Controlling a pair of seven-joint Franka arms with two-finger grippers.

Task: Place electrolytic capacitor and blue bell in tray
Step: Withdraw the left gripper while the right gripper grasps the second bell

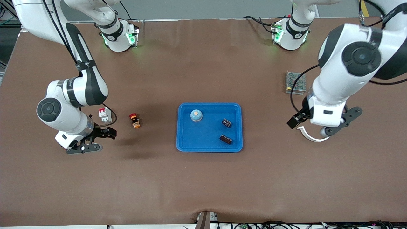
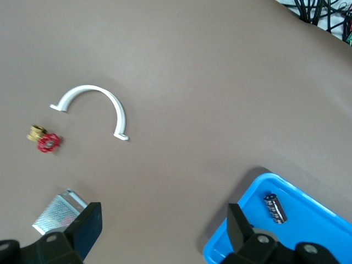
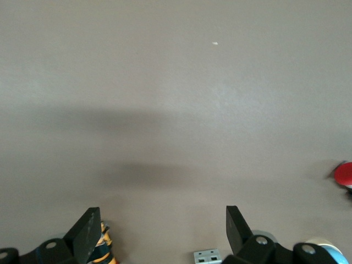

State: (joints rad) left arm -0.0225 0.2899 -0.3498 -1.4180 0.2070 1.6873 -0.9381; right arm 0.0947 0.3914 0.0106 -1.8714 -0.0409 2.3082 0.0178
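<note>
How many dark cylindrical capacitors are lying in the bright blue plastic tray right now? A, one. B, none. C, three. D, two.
D: the front view shows two dark cylindrical capacitors lying apart inside the bright blue plastic tray, with the round blue bell in the tray as well.
</note>
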